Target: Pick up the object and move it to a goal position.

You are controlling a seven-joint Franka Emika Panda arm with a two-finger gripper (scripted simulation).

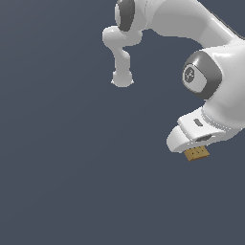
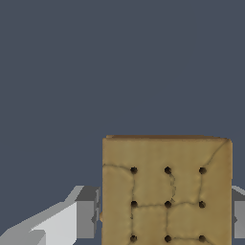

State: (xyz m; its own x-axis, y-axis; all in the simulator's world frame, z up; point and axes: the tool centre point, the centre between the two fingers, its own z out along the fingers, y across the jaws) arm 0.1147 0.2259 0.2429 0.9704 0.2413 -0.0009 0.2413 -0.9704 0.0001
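Right, the gripper clamps the cracker-like block at four o'clock; nothing near but plain grey ground.

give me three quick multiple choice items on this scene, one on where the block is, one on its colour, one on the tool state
1. Where is the block?
A. lying apart from the arm
B. between the fingers of the tool
C. on a shelf

2. What colour is the block?
A. tan-brown with dark spots
B. plain red
C. bright green

3. What state is the tool in?
A. wide open, holding nothing
B. out of view
C. shut on the block

Key: 1 B, the wrist view shows a finger at each side of it; 2 A, dark dots on tan; 3 C, the block hangs under the tool.
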